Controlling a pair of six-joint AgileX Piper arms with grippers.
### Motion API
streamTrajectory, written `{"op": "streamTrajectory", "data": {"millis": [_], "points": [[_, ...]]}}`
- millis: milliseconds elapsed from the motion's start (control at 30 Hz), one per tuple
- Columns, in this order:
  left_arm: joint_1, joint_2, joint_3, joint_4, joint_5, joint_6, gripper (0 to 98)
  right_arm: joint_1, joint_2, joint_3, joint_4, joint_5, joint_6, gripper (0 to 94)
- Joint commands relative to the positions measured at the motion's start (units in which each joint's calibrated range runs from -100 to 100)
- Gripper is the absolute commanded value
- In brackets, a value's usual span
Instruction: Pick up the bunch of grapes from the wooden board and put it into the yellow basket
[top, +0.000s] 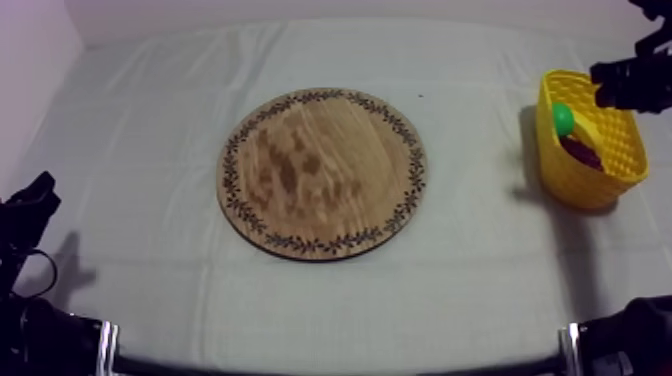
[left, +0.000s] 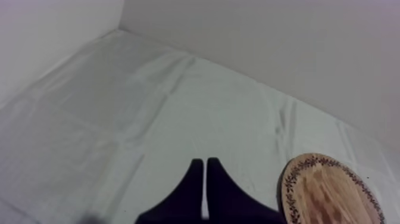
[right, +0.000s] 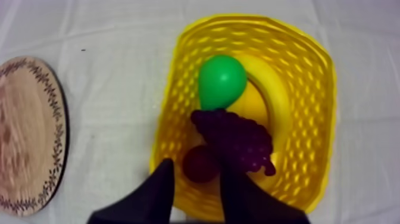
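Grippers first: left gripper (left: 205, 164) over the tabletop (left: 119, 119), fingers pressed together on nothing; right gripper (right: 197, 168) above the yellow basket (right: 297, 77), fingers apart, holding nothing. Basket contents (five items): small red fruit (right: 201, 162) nearest, bunch of grapes (right: 238, 140) across the middle, green pear (right: 221, 80), banana (right: 265, 106) and round orange fruit beneath them. Wooden board (right: 24, 137) lies beside the basket, not touching.

Table (top: 150, 150) w/ grey-white cloth: wooden board (top: 322, 172) centre, yellow basket (top: 578, 182) near right edge.
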Motion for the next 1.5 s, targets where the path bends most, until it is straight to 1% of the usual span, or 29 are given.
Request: {"op": "streamTrajectory", "data": {"millis": [0,100,200,267,367,467,567,633,667,733,800,833,933,1067,1100,1133,1200,1267,1333,1467], "points": [[0.02,0.02,-0.04,0.01,-0.01,-0.01,0.0,-0.83,-6.20,7.01,-0.36,-4.83,0.86,19.4],[0.02,0.02,-0.04,0.01,-0.01,-0.01,0.0,-1.47,-11.61,12.90,-2.18,-8.25,3.32,13.8],[0.02,0.02,-0.04,0.01,-0.01,-0.01,0.0,-1.59,-17.55,18.45,-5.13,-11.43,6.72,5.9],[0.02,0.02,-0.04,0.01,-0.01,-0.01,0.0,-1.73,-21.70,22.19,-6.99,-13.50,8.83,3.0],[0.02,0.02,-0.04,0.01,-0.01,-0.01,0.0,-2.00,-27.89,27.77,-9.30,-15.99,10.96,1.3],[0.02,0.02,-0.04,0.01,-0.01,-0.01,0.0,-1.28,-33.79,32.92,-12.81,-18.28,12.89,0.6],[0.02,0.02,-0.04,0.01,-0.01,-0.01,0.0,-0.16,-39.60,36.97,-16.38,-18.21,15.46,0.4],[0.02,0.02,-0.04,0.01,-0.01,-0.01,0.0,0.38,-43.29,39.34,-17.96,-17.51,17.19,0.4],[0.02,0.02,-0.04,0.01,-0.01,-0.01,0.0,0.57,-45.11,40.31,-18.06,-17.12,17.31,0.4],[0.02,0.02,-0.04,0.01,-0.01,-0.01,0.0,0.73,-48.72,41.58,-17.24,-16.07,15.82,0.3],[0.02,0.02,-0.04,0.01,-0.01,-0.01,0.0,0.62,-52.15,42.39,-15.62,-14.89,13.48,0.3],[0.02,0.02,-0.04,0.01,-0.01,-0.01,0.0,0.47,-53.75,42.87,-14.39,-14.44,11.77,0.3],[0.02,0.02,-0.04,0.01,-0.01,-0.01,0.0,-0.04,-58.24,44.37,-9.65,-13.91,4.69,0.3],[0.02,0.02,-0.04,0.01,-0.01,-0.02,0.0,-0.73,-63.03,46.40,-4.53,-16.11,-0.87,0.3],[0.02,0.02,-0.04,0.01,-0.01,0.00,0.0,-0.92,-64.12,46.72,-3.47,-16.48,-1.00,0.3],[0.02,0.02,-0.04,0.01,-0.01,0.01,0.0,-1.11,-65.09,47.04,-2.72,-16.76,-0.32,0.3],[0.02,0.02,-0.04,0.01,-0.01,0.00,0.0,-1.49,-66.25,47.68,-1.82,-17.12,2.30,0.3],[0.02,0.02,-0.04,0.01,-0.01,0.00,0.0,-1.69,-66.81,48.08,-1.38,-17.32,5.02,0.3],[0.02,0.02,-0.04,0.01,-0.01,-0.01,0.0,-1.74,-67.09,48.58,-1.18,-18.05,6.74,0.3],[0.02,0.02,-0.04,0.01,-0.01,-0.01,0.0,-1.13,-67.29,49.17,-1.05,-19.84,7.33,0.3]]}}
